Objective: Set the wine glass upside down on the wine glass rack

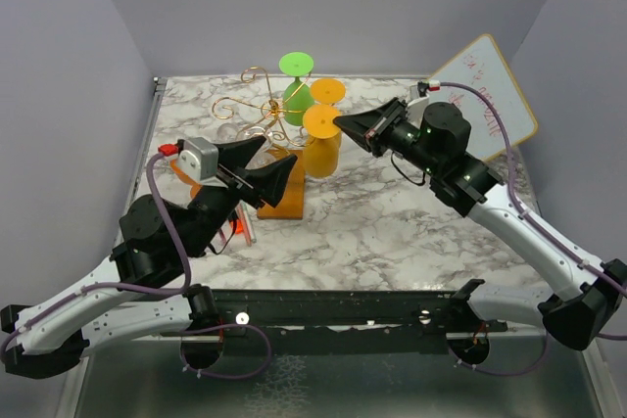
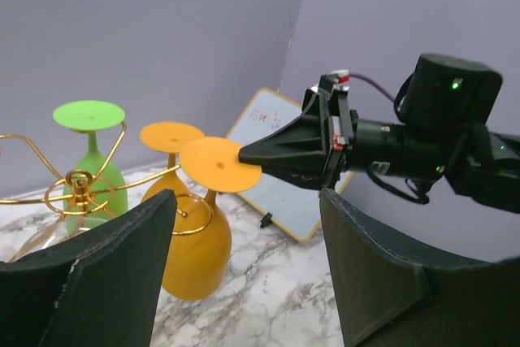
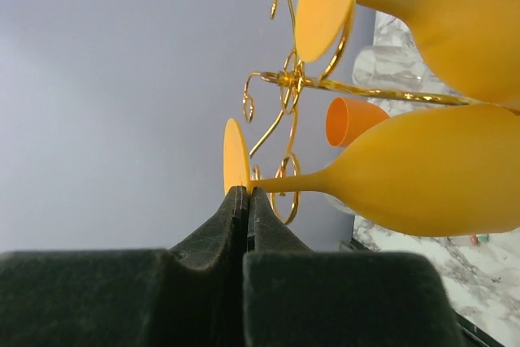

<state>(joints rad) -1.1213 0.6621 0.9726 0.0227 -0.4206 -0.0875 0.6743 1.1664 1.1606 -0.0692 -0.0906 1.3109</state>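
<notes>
"Top external: where is the wine glass?"

"The orange plastic wine glass is held foot up and bowl down, just beside the gold wire wine glass rack with its orange-brown wooden base, above the grey-veined marble table. The rim does not rest on the marble. The left gripper gapes wide above that base and holds nothing. The right gripper is closed, with its tip at the edge of the glass's foot."

"Left wrist?"

"The stem is beside one curled gold arm. A green wine glass and a second orange wine glass sit inverted behind it. A wood-framed white board leans further back."

"Right wrist?"

"Both black fingers press together with the foot's edge between them. Their tips touch the foot's rim."
</notes>
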